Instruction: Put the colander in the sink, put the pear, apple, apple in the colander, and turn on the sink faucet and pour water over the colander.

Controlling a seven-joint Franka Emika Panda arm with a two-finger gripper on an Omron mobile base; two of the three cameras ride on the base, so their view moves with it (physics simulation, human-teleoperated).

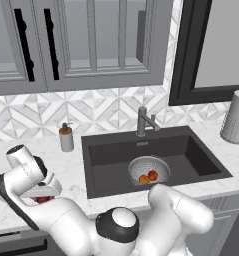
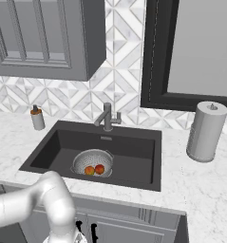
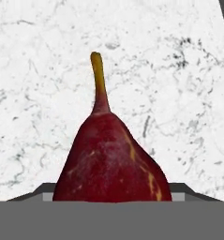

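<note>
My gripper (image 1: 41, 198) is low over the marble counter left of the sink (image 1: 111, 155), and the dark red pear (image 1: 43, 199) shows just under the hand. In the hand view the pear (image 3: 112, 154) stands between my jaws with its stem pointing away, and its sides reach both fingers, so the gripper is shut on the pear. The perforated metal colander (image 1: 141, 163) (image 2: 81, 161) sits on the sink floor (image 2: 134, 156). Two orange-red apples (image 1: 148, 177) (image 2: 94, 169) lie side by side inside it. The grey faucet (image 1: 142, 122) (image 2: 107, 117) stands behind the basin; no water runs.
A soap dispenser (image 1: 66, 138) (image 2: 37, 118) stands on the counter at the sink's back left corner. A paper towel roll (image 1: 235, 117) (image 2: 206, 132) stands right of the sink. Wall cabinets hang above, and a dark-framed window is at the right.
</note>
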